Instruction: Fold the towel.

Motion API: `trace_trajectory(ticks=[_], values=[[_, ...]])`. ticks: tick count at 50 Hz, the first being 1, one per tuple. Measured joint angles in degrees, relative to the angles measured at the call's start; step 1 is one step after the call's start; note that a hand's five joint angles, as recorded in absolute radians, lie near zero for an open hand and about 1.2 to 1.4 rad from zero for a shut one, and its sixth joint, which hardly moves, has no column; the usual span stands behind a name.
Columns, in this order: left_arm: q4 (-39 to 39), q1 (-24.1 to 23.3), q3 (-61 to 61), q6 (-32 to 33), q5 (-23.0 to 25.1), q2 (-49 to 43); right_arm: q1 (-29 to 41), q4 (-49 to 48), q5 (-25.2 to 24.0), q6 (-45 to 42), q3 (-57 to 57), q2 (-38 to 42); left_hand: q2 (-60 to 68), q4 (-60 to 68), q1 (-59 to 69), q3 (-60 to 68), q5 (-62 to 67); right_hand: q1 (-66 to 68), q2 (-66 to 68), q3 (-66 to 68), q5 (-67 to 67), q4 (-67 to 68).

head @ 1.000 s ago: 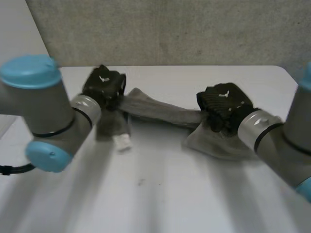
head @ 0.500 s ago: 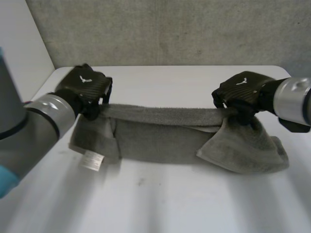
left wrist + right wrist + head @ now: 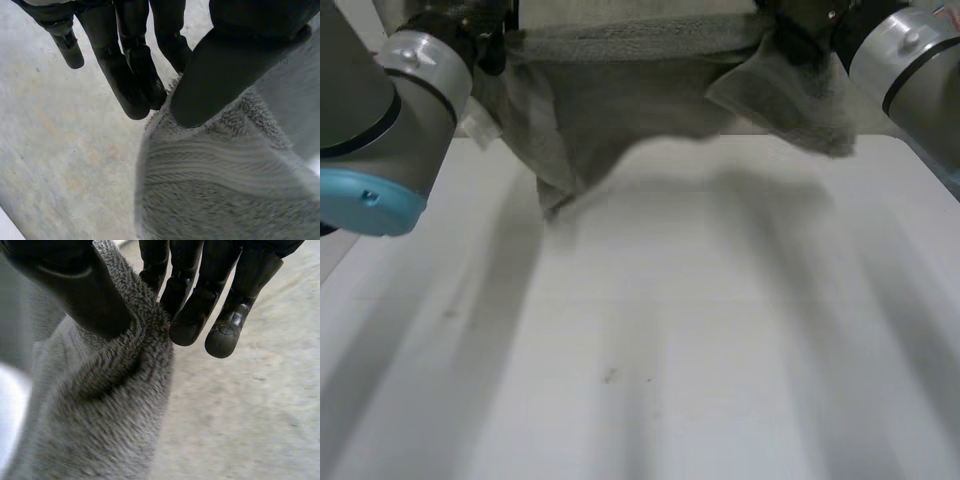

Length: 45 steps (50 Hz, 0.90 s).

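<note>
Grey terry-cloth towel is now hanging in the air above the white table, stretched betw. both hands along its top edge.

Change vs. 0.5 s ago: the towel was already held up and stretched betw. both hands, lower over the table. Both arms are now raising it, and the bulk is clearing the surface. The lowest drooping tip, on the left-hand side, is hanging near the table; whether it is touching cannot be told.

Hand states:
- Black left hand is gripping the towel's left top corner. In the left wrist view the thumb is pressing the cloth edge against the fingers, i.e. clamped on the towel.
- Black right hand is gripping the right top corner. In the right wrist view the thumb is bearing down on the pile w/ the fingers behind the edge, i.e. also clamped on the towel.

Meaning for the task (judgement): this is looking like the lift-and-spread step, approx. early stage; no fold is made yet. Lifting is letting the cloth's own weight pull out the bunching.

Towel appearance: the top edge is running roughly level and taut. The body is not hanging flat: a flap at the right end is doubling forward and drooping, and the left part is sagging to a point. The pile is thick, fuzzy and limp.
</note>
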Motion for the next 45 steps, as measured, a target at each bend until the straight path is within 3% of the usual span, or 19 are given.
trace_trajectory(ticks=[4, 7, 14, 17, 18, 22, 24, 30, 33, 40, 45], values=[[-2.07, 0.01, -11.26, -1.69, 0.25, 3.45, -0.56, 11.43, -7.44, -1.10, 2.68, 0.37, 0.00, 0.00, 0.57, 0.00, 0.00, 0.29, 0.11, 0.00, 0.00, 0.00], [-2.79, -0.04, -18.09, -1.74, 0.42, 4.55, -0.94, 19.21, -10.36, -4.49, 4.12, 1.50, 0.00, 0.00, 0.62, 0.00, 0.00, 0.34, 0.53, 0.00, 0.00, 0.00], [-2.79, -0.08, -31.32, -1.46, 0.56, 5.51, -2.45, 37.26, -12.56, -21.07, 8.01, 5.01, 0.00, 0.00, 0.61, 0.00, 0.00, 0.21, 0.41, -0.54, -0.10, -0.63], [-2.61, -0.08, -34.32, -1.43, 0.56, 5.49, -3.02, 43.18, -12.07, -29.74, 9.75, 6.52, 0.00, 0.00, 0.62, 0.00, 0.00, -13.92, -13.93, -15.77, -13.66, -15.67], [-2.49, -0.09, -35.63, -1.45, 0.55, 5.34, -3.29, 45.50, -11.55, -33.96, 10.66, 7.24, 0.01, 0.00, 0.61, 0.00, 0.00, -28.09, -27.72, -28.94, -28.19, -28.75], [-2.30, -0.16, -36.84, -1.52, 0.54, 4.91, -3.58, 46.52, -10.32, -38.13, 11.98, 8.27, 0.00, 0.00, 0.62, 0.00, 0.00, -48.57, -47.50, -50.02, -50.38, -49.82], [-2.21, -0.23, -36.94, -1.55, 0.52, 4.63, -3.60, 44.28, -9.59, -36.80, 12.47, 8.51, 0.01, 0.00, 0.62, 0.00, 0.00, -57.48, -57.14, -60.05, -60.07, -59.77], [-2.14, -0.42, -36.24, -1.57, 0.49, 4.28, -3.51, 35.45, -8.66, -26.53, 13.84, 7.82, 0.00, 0.00, 0.62, 0.00, 0.00, -61.41, -59.58, -62.65, -61.39, -61.69], [-2.16, -0.47, -35.42, -1.57, 0.50, 4.35, -3.53, 26.81, -7.79, -15.15, 17.49, 5.40, 0.00, 0.00, 0.62, 0.00, 0.00, -61.45, -59.58, -62.65, -61.39, -61.69], [-2.23, -0.48, -33.46, -1.51, 0.53, 4.25, -3.58, 11.37, -3.90, 4.19, 33.48, -3.91, 0.00, 0.00, 0.62, 0.00, 0.00, -61.62, -59.58, -62.65, -61.39, -61.69], [-2.24, -0.48, -32.37, -1.48, 0.54, 3.40, -3.70, 4.68, -2.26, 9.88, 46.15, -10.19, 0.00, 0.00, 0.62, 0.00, 0.00, -61.66, -59.58, -62.65, -61.39, -61.69]])
